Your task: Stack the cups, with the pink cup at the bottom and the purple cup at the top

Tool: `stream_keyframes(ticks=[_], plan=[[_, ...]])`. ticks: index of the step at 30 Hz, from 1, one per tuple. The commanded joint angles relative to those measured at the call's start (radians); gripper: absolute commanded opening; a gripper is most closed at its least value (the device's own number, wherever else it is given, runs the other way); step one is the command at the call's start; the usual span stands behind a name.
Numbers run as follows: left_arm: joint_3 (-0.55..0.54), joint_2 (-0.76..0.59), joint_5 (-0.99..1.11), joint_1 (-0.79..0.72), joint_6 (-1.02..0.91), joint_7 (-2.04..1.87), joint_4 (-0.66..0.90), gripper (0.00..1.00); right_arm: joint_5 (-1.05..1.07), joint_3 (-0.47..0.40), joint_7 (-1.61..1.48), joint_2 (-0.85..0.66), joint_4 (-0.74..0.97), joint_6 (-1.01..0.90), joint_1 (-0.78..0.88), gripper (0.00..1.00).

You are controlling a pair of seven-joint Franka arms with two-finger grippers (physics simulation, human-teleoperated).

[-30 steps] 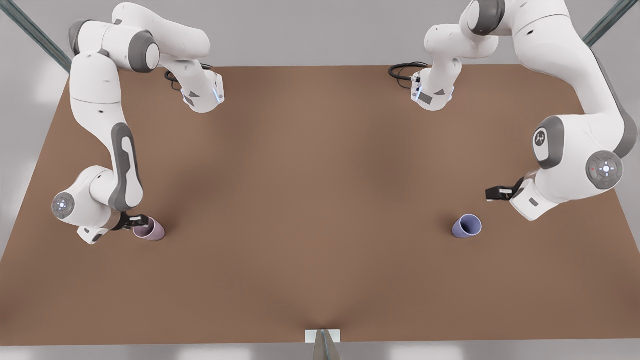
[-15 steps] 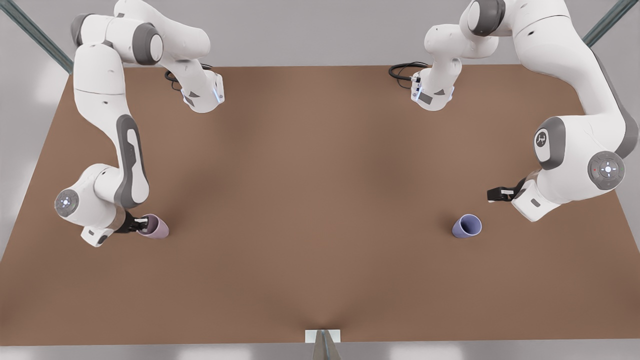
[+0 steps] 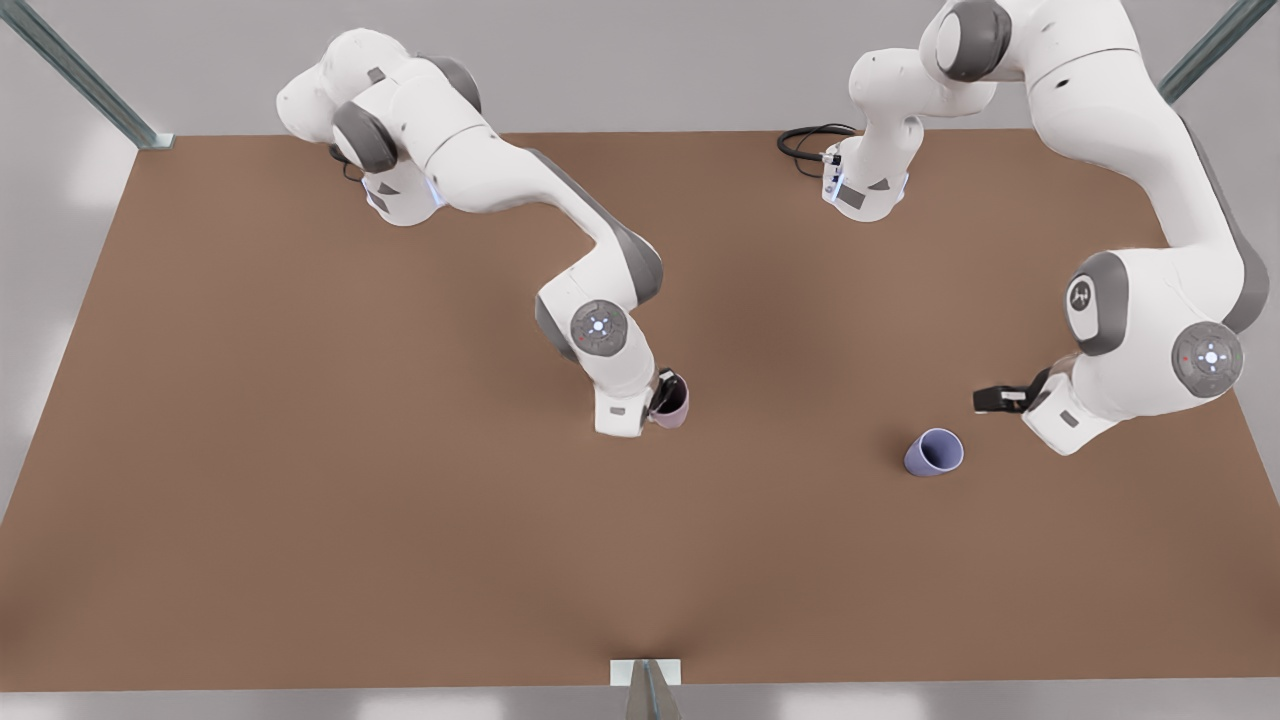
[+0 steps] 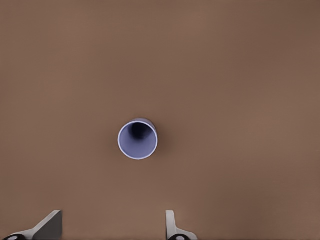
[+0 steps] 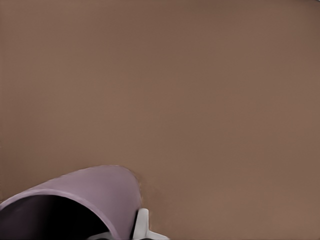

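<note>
In half a second my right gripper point(image 3: 662, 396) carried the pink cup point(image 3: 676, 403), pinched by its rim, from the table's point(image 3: 300, 560) side edge to mid-table. My left gripper point(image 3: 990, 398) waits, spread wide, near the purple cup point(image 3: 934, 452), so grasping it comes next.

Table point(image 3: 300, 520) is bare brown surface nearly everywhere, wide free lanes along the near edge and down the front view's left half. Only standing obstacle: purple cup point(image 3: 934, 452), upright, mouth open upward, bare table on all sides of it in the left wrist view point(image 4: 137, 139). Left gripper point(image 3: 990, 399) hangs just beside it, not touching, fingers point(image 4: 47, 227) spread apart, and no object stands between it and the cup. Right gripper point(image 3: 662, 392) is mid-table, clamped on the rim of pink cup point(image 3: 675, 405) with one finger point(image 5: 141, 225) outside the wall. Between the two cups the table is unobstructed. Arm bases and cables crowd the far edge.
</note>
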Motion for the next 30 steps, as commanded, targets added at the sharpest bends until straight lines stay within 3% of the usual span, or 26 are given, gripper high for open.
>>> stream_keyframes(ticks=[1,3,6,16,24,27,30], plan=[[0.004,0.004,-0.035,0.016,0.114,0.055,-0.047,1.00,-0.008,0.001,1.029,0.090,0.100,-0.074,0.039,0.21],[0.007,-0.002,-0.039,0.016,0.298,0.067,-0.184,1.00,-0.012,0.023,1.095,0.154,0.121,0.008,0.082,0.21],[0.007,0.035,-0.041,0.039,0.444,0.095,-0.263,1.00,-0.012,0.015,1.103,0.154,0.118,0.018,0.087,0.21],[0.008,0.161,-0.108,0.068,0.597,0.196,-0.286,1.00,-0.012,0.020,1.105,0.202,0.114,0.098,0.092,0.21],[0.007,0.197,-0.110,0.066,0.625,0.210,-0.329,0.99,-0.012,0.020,1.105,0.203,0.101,0.106,0.095,0.54],[0.007,0.214,-0.131,0.066,0.622,0.210,-0.329,0.59,-0.011,0.018,1.105,0.197,0.095,0.109,0.095,0.61],[0.002,0.224,-0.134,0.065,0.623,0.208,-0.329,0.49,-0.011,0.018,1.100,0.183,0.088,0.101,0.095,0.61]])
